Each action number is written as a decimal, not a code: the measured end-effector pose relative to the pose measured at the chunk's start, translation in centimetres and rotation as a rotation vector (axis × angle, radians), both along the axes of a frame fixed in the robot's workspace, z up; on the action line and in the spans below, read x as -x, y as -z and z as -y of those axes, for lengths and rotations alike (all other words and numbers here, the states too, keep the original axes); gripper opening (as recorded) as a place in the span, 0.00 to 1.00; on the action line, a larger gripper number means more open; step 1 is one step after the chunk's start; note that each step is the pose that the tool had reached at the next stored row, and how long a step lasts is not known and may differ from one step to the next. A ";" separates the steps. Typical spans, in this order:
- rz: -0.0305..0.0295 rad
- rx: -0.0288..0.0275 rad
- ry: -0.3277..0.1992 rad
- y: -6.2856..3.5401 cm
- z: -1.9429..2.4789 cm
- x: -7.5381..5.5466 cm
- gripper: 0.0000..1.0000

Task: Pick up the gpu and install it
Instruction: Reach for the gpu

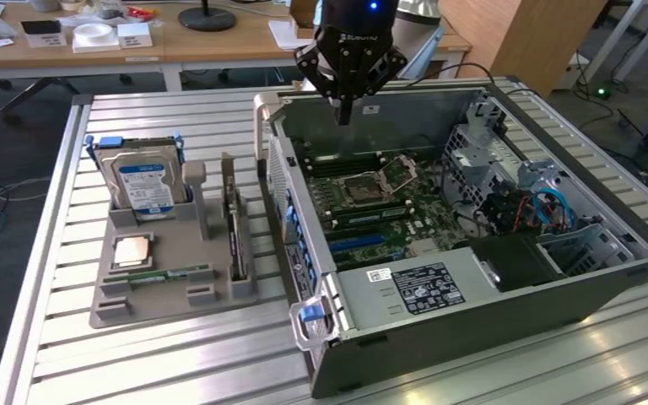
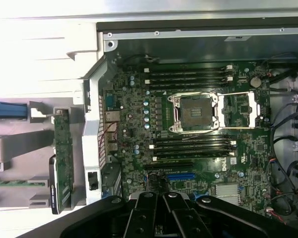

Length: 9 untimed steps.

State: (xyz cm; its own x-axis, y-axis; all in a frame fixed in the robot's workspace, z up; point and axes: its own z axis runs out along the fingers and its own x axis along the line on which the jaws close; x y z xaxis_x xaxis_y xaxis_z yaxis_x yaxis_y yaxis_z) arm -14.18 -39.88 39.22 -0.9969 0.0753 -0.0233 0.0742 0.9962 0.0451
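Observation:
The gpu [image 1: 234, 226] stands on edge in a slot of the grey holder [image 1: 121, 305], at the exterior view's left of the open computer case [image 1: 493, 291]. In the wrist view the gpu [image 2: 63, 161] shows as a green board with a black edge. My gripper [image 1: 344, 114] hangs over the far end of the case, above the motherboard [image 1: 386, 207], well apart from the gpu. Its fingers are shut with nothing between them. In the wrist view the gripper [image 2: 164, 198] sits over the blue expansion slot [image 2: 181, 176].
The holder also carries a silver hard drive [image 1: 144, 181] with a blue-white label, a processor [image 1: 132, 251] and a narrow memory stick [image 1: 169, 273]. Cables and drive cages [image 1: 515, 198] crowd the case's far right. A slatted metal table [image 1: 132, 371] carries everything.

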 end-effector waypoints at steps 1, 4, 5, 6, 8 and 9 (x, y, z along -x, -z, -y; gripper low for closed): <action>0.0000 0.0000 0.000 0.00 0.00 0.0 0.11; 0.0001 0.0000 0.000 0.01 0.00 0.1 0.11; 0.0000 0.0000 0.000 0.01 0.00 0.2 0.11; 0.0001 0.0000 0.000 0.01 0.00 0.2 0.11; 0.0001 -0.0001 0.000 0.01 0.00 0.2 0.11; 0.0001 0.0000 0.000 0.01 0.00 0.3 0.11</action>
